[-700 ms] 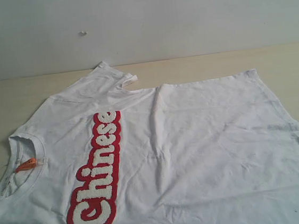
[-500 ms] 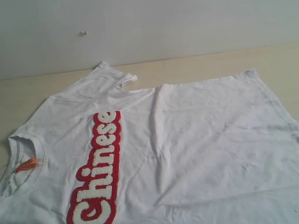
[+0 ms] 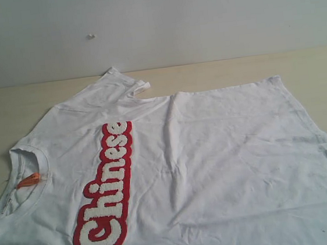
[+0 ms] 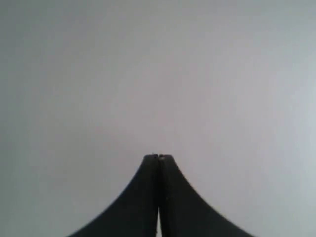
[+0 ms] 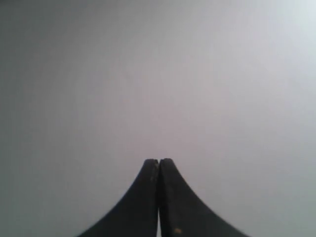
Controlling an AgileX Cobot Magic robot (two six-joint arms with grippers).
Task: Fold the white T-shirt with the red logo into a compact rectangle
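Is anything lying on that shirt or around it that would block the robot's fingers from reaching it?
Nothing visible does. The white T-shirt lies spread on the table with nothing lying on it. The left fingers and right fingers are shut, seeing only blank grey.

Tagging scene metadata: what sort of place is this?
Probably a bare lab or test bench rather than a home: a pale wood table set against a plain white wall, with a white T-shirt spread flat on it.
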